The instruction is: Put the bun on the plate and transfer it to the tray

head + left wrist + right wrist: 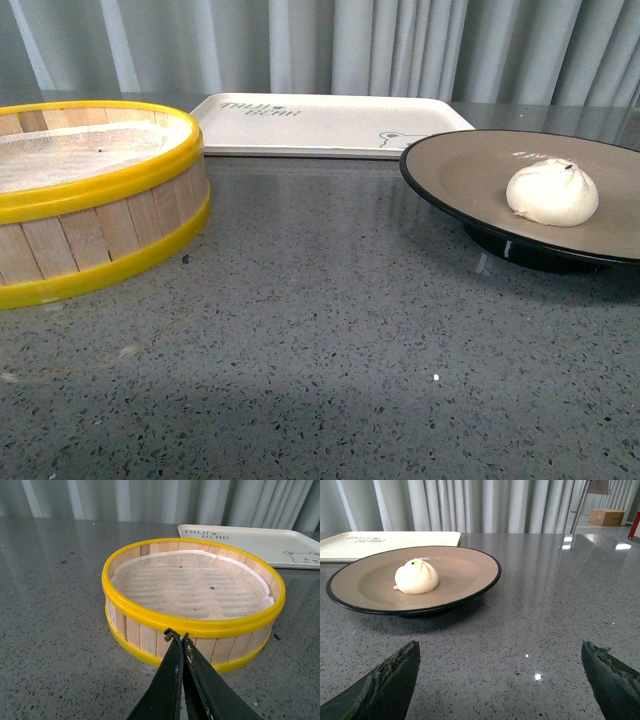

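The white pleated bun (552, 192) (416, 576) rests on the taupe plate (470, 170) (465, 575) with a black rim, at the right of the table. Behind it lies the cream tray (330, 125) (350, 547) (260, 542), with nothing on it. In the front view neither arm shows. My right gripper (500, 650) stands wide open over bare tabletop, short of the plate, with nothing between its fingers. My left gripper (178, 636) is shut on nothing, its tips just in front of the steamer basket's outer wall.
A yellow-rimmed wooden steamer basket (90, 200) (192, 600) with a white cloth liner stands at the left, holding nothing. Grey speckled tabletop (330, 330) spreads between basket and plate. Curtains hang behind the table. A cardboard box (606, 516) sits far off.
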`<state>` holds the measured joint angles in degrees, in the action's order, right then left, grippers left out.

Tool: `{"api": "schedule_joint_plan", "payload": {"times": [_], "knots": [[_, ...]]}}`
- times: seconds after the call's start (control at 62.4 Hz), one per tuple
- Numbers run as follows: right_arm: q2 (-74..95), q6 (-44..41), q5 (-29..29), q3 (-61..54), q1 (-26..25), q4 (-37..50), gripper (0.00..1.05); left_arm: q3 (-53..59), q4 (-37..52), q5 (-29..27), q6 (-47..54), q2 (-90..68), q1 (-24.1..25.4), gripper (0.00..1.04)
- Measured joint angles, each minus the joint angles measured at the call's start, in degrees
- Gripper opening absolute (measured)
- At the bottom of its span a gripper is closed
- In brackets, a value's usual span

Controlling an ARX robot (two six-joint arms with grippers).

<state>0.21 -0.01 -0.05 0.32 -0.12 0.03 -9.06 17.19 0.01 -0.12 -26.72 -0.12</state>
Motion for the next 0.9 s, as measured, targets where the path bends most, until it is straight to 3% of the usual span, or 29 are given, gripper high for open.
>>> {"api": "schedule_joint_plan", "payload": {"times": [0.897], "knots": [[0.0,0.0,0.0,0.0,0.0,0.0,0.96,7.6,-5.8,0.0,0.0,15.6,0.0,0.04]]}}
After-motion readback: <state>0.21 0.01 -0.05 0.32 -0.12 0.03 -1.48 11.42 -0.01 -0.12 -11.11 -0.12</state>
